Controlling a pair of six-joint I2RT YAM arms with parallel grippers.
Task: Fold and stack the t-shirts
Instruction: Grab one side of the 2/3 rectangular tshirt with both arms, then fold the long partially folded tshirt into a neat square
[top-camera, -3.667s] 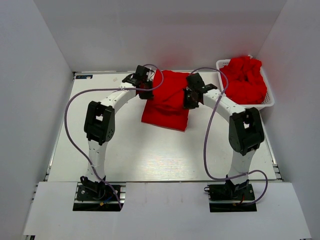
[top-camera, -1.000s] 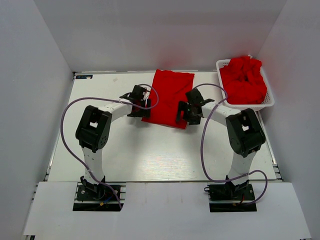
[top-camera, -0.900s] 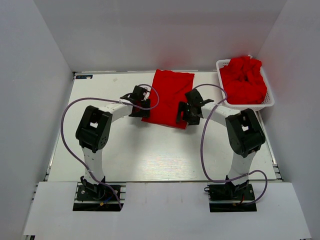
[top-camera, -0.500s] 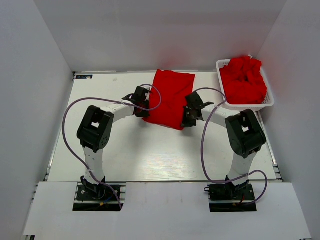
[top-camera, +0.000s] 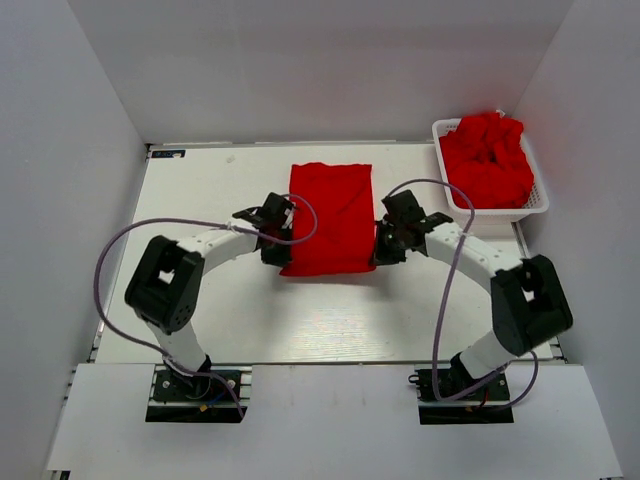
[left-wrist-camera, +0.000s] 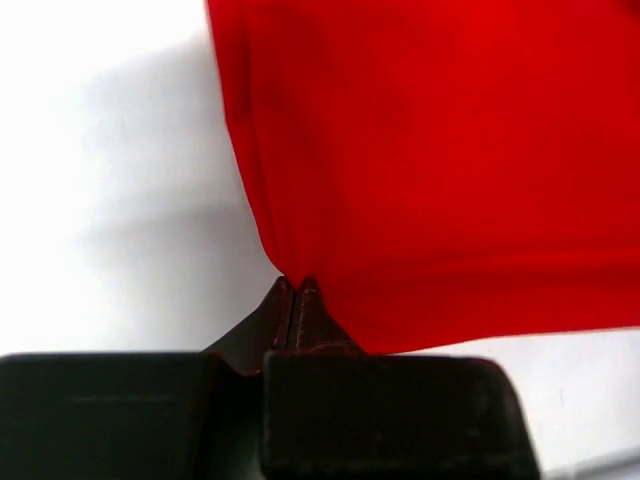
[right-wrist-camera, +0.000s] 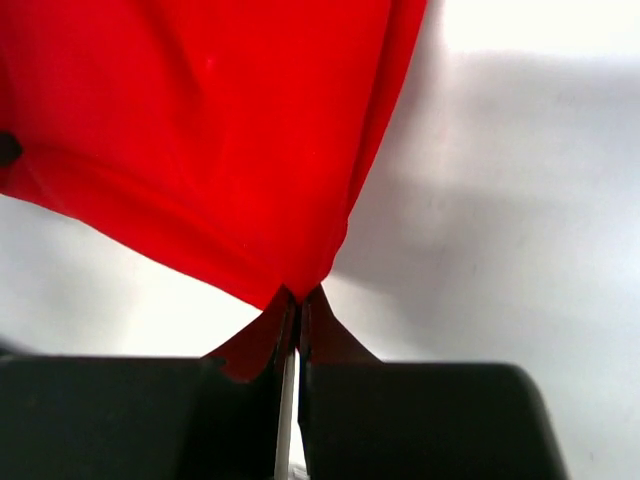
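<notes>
1 folded t-shirt (top-camera: 328, 215) is lying as a flat red rectangle at the middle of the table (top-camera: 200, 190), its near edge lifting slightly where both arms are pinching it. The left gripper (left-wrist-camera: 297, 290) is clamping the near left corner with its jaws pressed together on the cloth, and the right gripper (right-wrist-camera: 297, 298) is gripping the near right corner the same way. Well apart at the far right corner, a white slatted basket (top-camera: 497, 213) is holding a crumpled heap of t-shirts (top-camera: 487, 155), which is rising above its rim.
</notes>
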